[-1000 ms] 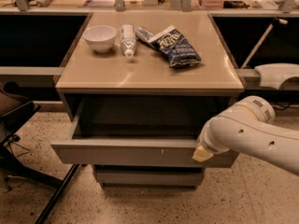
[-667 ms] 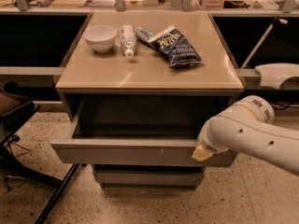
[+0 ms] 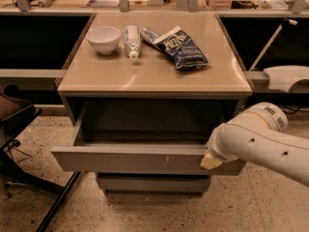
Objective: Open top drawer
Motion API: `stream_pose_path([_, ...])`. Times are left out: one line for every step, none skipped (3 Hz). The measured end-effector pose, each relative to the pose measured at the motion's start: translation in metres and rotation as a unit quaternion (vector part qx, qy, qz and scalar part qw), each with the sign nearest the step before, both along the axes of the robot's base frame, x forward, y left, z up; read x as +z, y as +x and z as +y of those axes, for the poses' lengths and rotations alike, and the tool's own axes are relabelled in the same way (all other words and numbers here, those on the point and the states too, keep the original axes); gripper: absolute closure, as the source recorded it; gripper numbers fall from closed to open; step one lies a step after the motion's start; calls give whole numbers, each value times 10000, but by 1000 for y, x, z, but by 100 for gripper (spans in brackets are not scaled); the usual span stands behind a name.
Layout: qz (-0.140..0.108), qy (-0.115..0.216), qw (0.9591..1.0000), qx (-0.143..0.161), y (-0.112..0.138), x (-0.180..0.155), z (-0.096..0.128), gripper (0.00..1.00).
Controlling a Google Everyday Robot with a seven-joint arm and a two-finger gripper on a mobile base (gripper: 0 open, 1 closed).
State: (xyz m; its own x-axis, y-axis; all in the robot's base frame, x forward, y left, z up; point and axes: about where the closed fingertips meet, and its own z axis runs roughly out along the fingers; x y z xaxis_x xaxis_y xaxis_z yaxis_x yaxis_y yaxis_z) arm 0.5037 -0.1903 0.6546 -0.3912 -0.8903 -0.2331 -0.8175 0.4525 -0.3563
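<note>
Wide, shallow grey top drawer (image 3: 140, 158): one, pulled out, front scratched right of centre. One white gripper (image 3: 211, 161) is seen at its right end; its grip cannot be told.

Matt grey against smooth gloss.
My tool (image 3: 211, 161), smooth white plastic, sits at the scuffed matt front of the top drawer (image 3: 135, 158); the surface (image 3: 154, 76) gleams faintly; the bag (image 3: 182, 48) is crinkly and shiny.
</note>
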Motion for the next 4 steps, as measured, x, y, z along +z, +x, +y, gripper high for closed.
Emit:
stream_pose_path([-15,-35,10000,2,-10,1,-5,100])
stream_pose_path([-15,-35,10000,2,-10,2,-4,100])
stream_pose_path([-29,-67,10000,-2,-20,3,-10,100])
stream_pose_path([-29,-67,10000,-2,-20,4,-9,100])
